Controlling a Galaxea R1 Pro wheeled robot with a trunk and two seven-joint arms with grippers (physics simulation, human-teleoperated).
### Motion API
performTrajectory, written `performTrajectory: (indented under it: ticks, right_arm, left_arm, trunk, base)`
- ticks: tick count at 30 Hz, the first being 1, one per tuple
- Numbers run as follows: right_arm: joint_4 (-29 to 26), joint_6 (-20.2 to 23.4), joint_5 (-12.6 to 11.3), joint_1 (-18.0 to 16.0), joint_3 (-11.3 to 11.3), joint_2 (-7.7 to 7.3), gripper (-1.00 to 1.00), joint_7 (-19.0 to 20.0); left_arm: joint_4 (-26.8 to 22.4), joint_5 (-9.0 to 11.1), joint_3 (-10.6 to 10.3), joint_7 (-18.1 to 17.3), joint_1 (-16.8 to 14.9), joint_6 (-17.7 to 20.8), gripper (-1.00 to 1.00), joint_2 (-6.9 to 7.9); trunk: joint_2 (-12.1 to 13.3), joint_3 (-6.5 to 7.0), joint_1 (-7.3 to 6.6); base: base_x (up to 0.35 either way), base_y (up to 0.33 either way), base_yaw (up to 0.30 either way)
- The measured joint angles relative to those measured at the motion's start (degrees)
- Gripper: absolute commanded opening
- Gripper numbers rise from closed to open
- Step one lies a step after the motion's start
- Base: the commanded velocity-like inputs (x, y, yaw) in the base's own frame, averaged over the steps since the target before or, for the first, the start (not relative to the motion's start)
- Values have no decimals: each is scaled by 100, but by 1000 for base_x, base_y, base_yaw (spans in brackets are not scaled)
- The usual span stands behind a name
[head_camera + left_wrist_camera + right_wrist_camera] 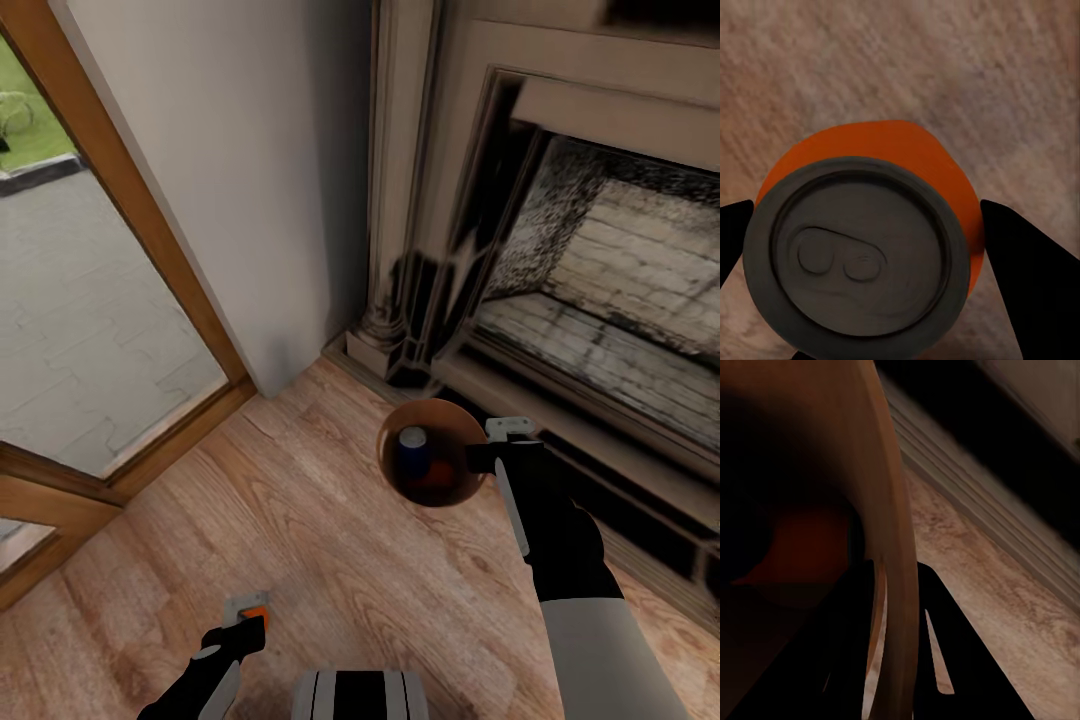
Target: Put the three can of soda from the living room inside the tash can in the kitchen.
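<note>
We've got the right end effector (497,443) pinching the trash can (432,492) rim by the fireplace (600,270), blue can (412,450) and an orange one inside. Left end effector (247,608) grips the third orange can (870,247). A thin rim pinch could let the bin tilt and spill.

orange can (438,476) half-hidden in bin (400,480), fireplace (600,250) cropped

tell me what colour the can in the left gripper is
Bright orange with a dull grey top; the can shows best in the left wrist view, between the left gripper fingers.
</note>
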Motion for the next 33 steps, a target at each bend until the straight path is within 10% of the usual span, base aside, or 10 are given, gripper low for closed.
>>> performTrajectory:
  ticks: [33]
  right_arm:
    - [0,0,12,0,8,0,-100,0]
  left_arm:
    - [-12,0,0,-2,0,1,-100,0]
  trunk:
    - [0,0,0]
  base:
    - [-151,-17,0]
